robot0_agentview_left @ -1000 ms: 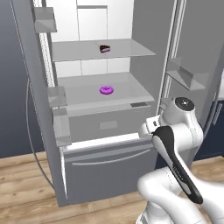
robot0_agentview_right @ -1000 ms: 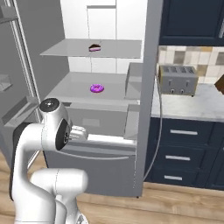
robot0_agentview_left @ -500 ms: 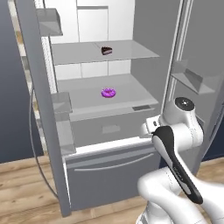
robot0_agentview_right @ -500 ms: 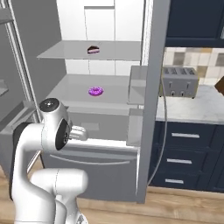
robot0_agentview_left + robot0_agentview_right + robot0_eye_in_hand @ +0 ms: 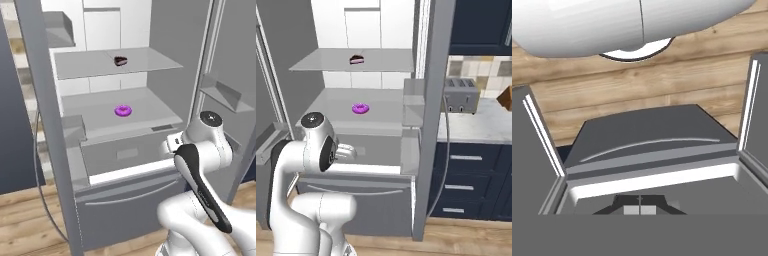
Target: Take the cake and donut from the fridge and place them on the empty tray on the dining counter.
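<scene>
Both base views have shifted since a second ago: the fridge fills more of them and its open interior sits closer, so the base has driven nearer, while the cake and the donut lie on the same shelves as before. The arm keeps the same folded pose in front of the body.

The cake rests on the upper grey shelf, toward the back and near its middle. In the right base view the cake shows as a dark slice with a pinkish band. The donut lies flat on the shelf below, well apart from the cake and roughly under it; its purple icing shows clearly in the right base view as well.

Both fridge doors stand open. The left door crosses the left base view as a tall grey edge, and the right door does the same in the right base view. Beyond that door a toaster stands on a pale worktop above dark navy drawers.

The hand is clenched shut, its dark fingertips pressed together with nothing between them. It points down over the fridge's bottom drawer, with wooden floor past it.
</scene>
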Motion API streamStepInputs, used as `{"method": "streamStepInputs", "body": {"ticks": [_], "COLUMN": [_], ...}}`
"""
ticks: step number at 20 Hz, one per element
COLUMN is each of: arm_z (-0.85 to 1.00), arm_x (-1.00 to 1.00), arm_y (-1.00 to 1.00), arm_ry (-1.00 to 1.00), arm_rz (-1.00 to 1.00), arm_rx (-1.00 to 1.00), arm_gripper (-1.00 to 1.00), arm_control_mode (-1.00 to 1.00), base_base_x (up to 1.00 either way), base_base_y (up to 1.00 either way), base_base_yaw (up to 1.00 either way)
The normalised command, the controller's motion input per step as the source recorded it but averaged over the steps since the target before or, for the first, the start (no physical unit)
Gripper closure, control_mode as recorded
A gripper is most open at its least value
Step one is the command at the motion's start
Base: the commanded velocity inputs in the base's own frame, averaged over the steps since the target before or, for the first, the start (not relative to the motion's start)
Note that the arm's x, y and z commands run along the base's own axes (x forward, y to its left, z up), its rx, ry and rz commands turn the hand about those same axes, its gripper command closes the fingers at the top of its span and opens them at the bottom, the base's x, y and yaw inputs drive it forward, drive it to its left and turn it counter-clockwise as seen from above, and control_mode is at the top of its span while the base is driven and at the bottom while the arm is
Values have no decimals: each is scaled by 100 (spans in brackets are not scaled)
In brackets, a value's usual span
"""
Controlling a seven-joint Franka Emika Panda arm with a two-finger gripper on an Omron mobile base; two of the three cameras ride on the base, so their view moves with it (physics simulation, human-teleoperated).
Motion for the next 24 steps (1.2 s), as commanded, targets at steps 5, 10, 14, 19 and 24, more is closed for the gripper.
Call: {"method": "streamStepInputs", "body": {"ticks": [5, 10, 14, 19, 24], "arm_z": [0, 0, 0, 0, 0], "arm_x": [0, 0, 0, 0, 0], "arm_y": [0, 0, 0, 0, 0], "arm_ry": [0, 0, 0, 0, 0], "arm_rz": [0, 0, 0, 0, 0], "arm_rx": [0, 0, 0, 0, 0], "arm_gripper": [100, 100, 100, 100, 100], "arm_control_mode": [100, 100, 100, 100, 100], "base_base_x": [43, 43, 39, 36, 27], "base_base_y": [41, 34, 26, 29, 25], "base_base_yaw": [-11, -9, -8, -8, -7]}}
